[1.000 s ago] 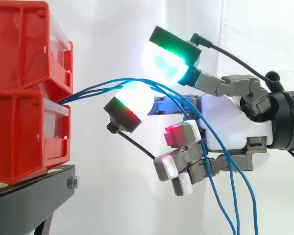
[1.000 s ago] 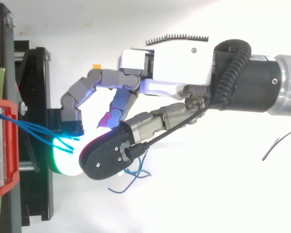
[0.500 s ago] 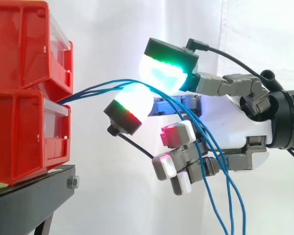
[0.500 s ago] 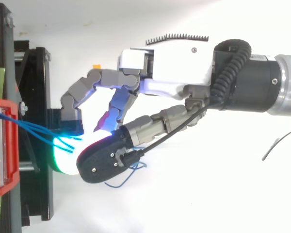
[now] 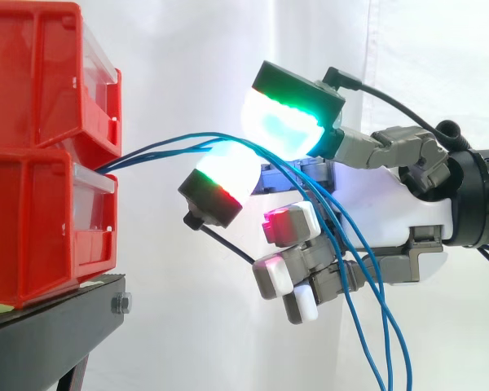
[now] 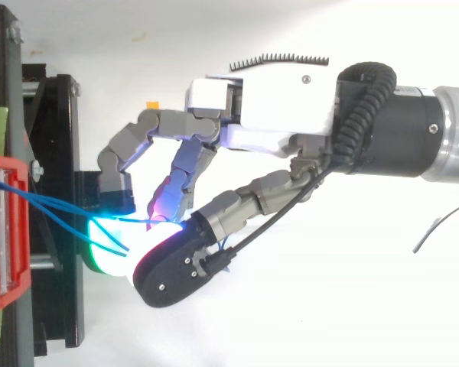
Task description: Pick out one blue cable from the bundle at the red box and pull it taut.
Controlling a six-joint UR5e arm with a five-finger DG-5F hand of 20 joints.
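Your hand (image 5: 391, 204) has its two big glowing pads (image 5: 284, 122) curled toward each other around the thin blue cables (image 5: 156, 147). The green-cyan pad sits above the strands and the white-and-red pad below. You cannot tell whether they pinch a single strand. The other fingers are curled in beneath. The cables come out from between the stacked red plastic bins (image 5: 41, 228) on the black metal stand (image 5: 49, 334), well ahead of the fingertips. They arc between the two pads, then hang slack past the curled lower fingers.
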